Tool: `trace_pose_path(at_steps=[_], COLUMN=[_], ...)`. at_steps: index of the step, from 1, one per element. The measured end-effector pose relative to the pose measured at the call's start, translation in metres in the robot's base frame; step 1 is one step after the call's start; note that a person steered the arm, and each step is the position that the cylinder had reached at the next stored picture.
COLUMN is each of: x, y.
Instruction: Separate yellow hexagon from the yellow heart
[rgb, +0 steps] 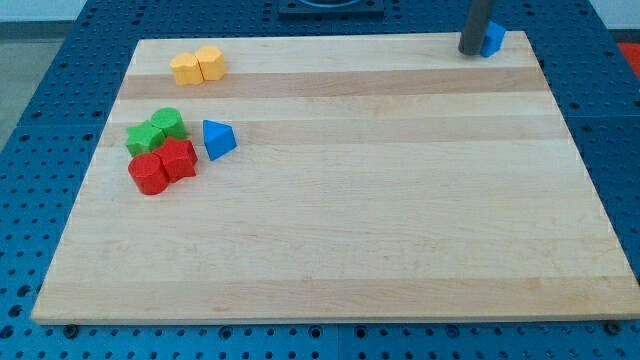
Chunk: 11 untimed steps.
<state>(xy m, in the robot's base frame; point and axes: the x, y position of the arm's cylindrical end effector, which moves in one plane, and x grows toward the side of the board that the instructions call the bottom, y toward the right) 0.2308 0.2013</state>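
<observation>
My tip (470, 51) rests on the counter (400, 200) at the view's top right corner, touching or just beside a blue block (493, 38) that sits to its right, partly hidden behind the rod so its shape is hard to make out. There are no fingers on this arm, only the straight dark rod, so nothing is apart, together or clamped on anything.

Far to the view's left of my tip, near the top left corner, the yellow hexagon (211, 62) and the yellow heart (186, 68) sit pressed together, the hexagon on the side nearer the tip.

Further down and left of my tip lies a cluster: a green block (168, 122) touching another green block (144, 138), with two red blocks (179, 158) (149, 173) just below them. A blue triangular block (218, 138) stands just to the right of that cluster, on the tip's side
</observation>
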Motion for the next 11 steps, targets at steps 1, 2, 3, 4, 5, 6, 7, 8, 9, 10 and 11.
trace_pose_path(at_steps=[1, 2, 3, 4, 5, 6, 7, 8, 9, 10, 11], x=[0.001, 0.001, 0.001, -0.007, -0.024, -0.039, -0.038, -0.038, -0.038, -0.021, -0.010], y=[-0.024, -0.068, -0.122, -0.177, -0.223, -0.276, -0.326, -0.373, -0.414, -0.422, -0.422])
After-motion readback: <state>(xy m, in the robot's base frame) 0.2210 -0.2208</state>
